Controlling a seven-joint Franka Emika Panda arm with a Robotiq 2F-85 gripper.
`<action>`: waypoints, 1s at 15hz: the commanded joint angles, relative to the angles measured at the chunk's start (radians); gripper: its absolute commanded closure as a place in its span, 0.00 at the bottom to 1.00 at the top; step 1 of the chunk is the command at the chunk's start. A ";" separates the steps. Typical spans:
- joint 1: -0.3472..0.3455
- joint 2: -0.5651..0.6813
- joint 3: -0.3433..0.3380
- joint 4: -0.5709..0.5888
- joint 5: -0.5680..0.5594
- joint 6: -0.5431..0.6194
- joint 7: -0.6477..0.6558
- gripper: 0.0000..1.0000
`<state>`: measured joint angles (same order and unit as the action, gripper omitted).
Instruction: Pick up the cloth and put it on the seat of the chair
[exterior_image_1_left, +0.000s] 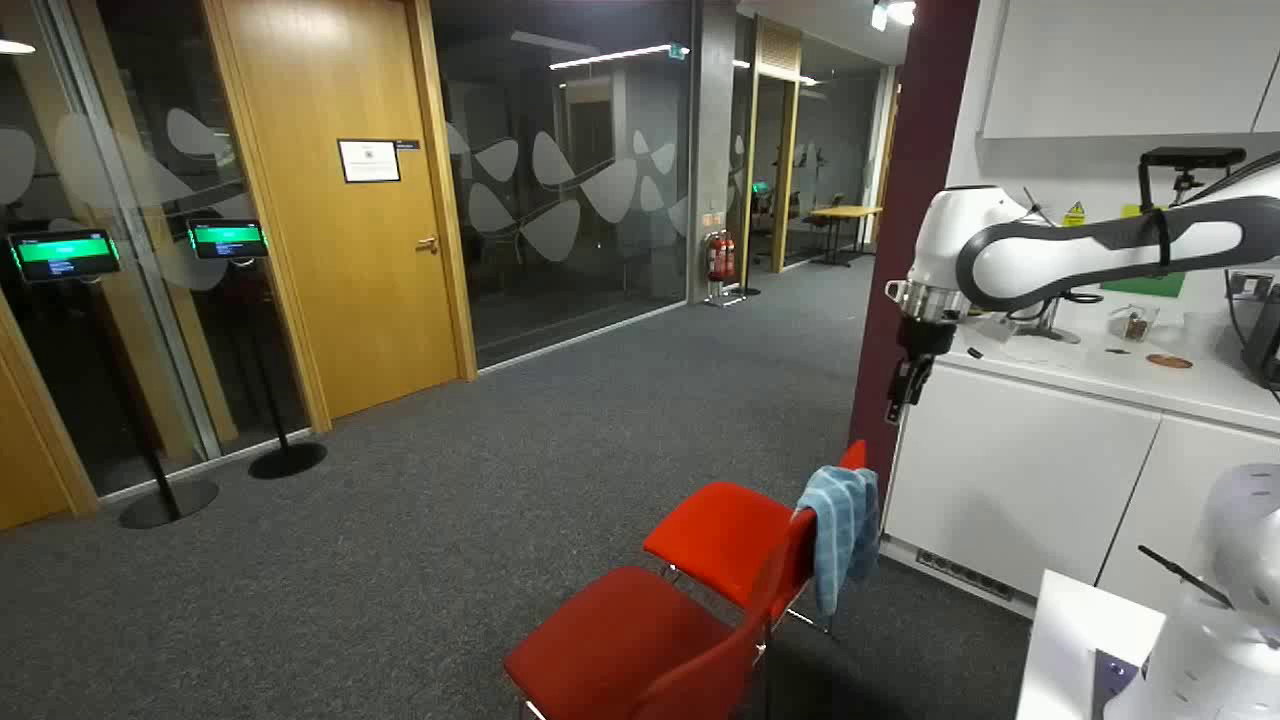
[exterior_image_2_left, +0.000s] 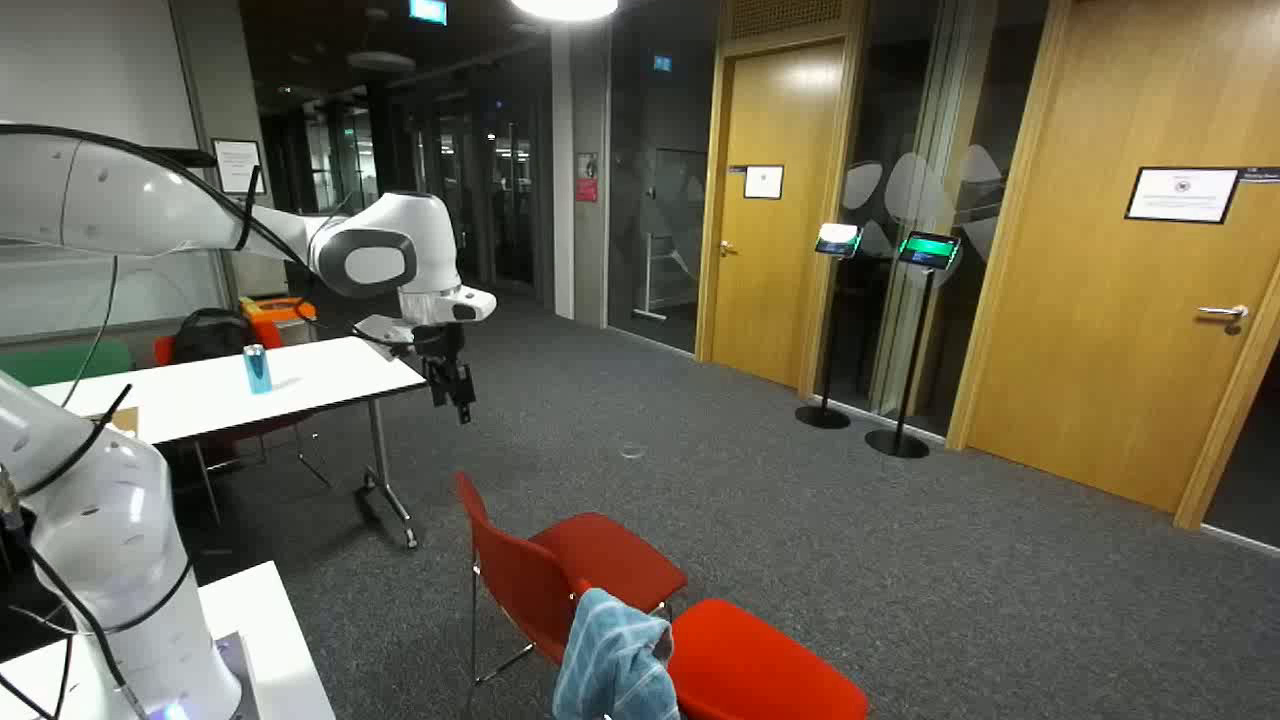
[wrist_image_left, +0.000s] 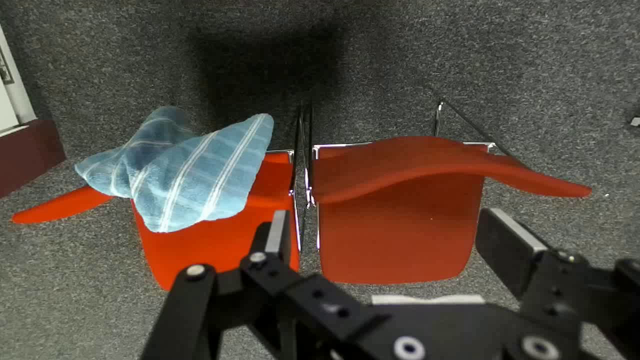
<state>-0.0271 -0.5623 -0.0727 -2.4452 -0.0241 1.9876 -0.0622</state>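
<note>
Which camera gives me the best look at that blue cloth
The wrist view: the cloth appears largest, stripes clear, seen from above. In an exterior view, the cloth hangs smaller, stripes fainter; in an exterior view, the cloth is cut off by the bottom edge.

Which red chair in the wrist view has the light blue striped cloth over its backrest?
The brighter red chair, at left: the light blue striped cloth hangs over its backrest, whereas the darker red chair beside it has a bare backrest.
</note>
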 joint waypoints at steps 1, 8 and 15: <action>-0.005 0.000 0.004 0.003 0.003 -0.003 -0.003 0.00; 0.000 -0.003 -0.004 -0.003 -0.015 0.018 -0.052 0.00; 0.011 0.066 -0.089 0.000 -0.185 0.132 -0.433 0.00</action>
<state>-0.0267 -0.5414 -0.1145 -2.4489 -0.1551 2.0465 -0.3513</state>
